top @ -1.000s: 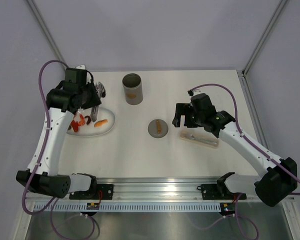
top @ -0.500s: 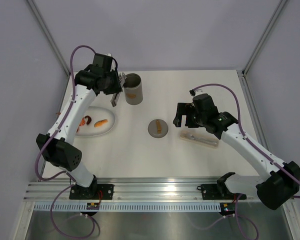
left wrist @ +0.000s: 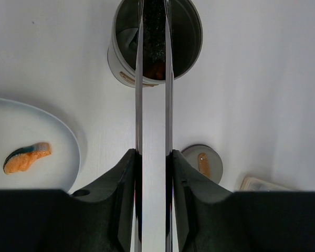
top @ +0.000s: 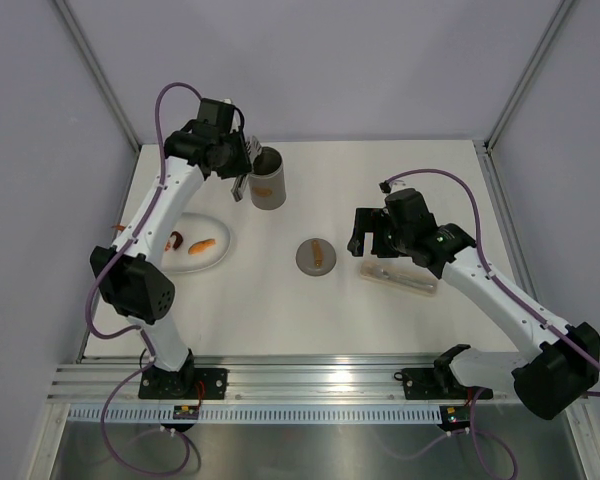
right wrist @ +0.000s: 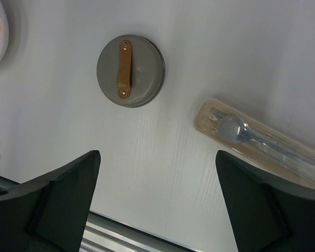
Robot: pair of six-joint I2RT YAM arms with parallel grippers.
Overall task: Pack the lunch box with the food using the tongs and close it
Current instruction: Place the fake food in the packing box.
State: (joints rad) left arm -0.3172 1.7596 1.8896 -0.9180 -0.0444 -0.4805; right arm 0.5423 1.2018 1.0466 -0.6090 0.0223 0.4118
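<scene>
Okay, left gripper is clamped on the tongs, squeezing both arms near-parallel. The tips are poked into the mouth of the lunch box, far side of the counter, left of centre. Something orange-brown sits between the tips inside it; can't tell if it's pinched or lying on the bottom.

Right gripper has its jaws wide apart with nothing in them, hovering near the lid. The lid lies flat, strap up, just left of a wrapped cutlery packet. At least two pieces wait on the white plate: a salmon slice and a dark red bit.

My read: drop step. Keep the tips centred inside the rim. Ease the squeeze only slightly, so the tongs spring open without slipping out of the gripper. Then lift straight up; sideways drag could tip the lunch box.
</scene>
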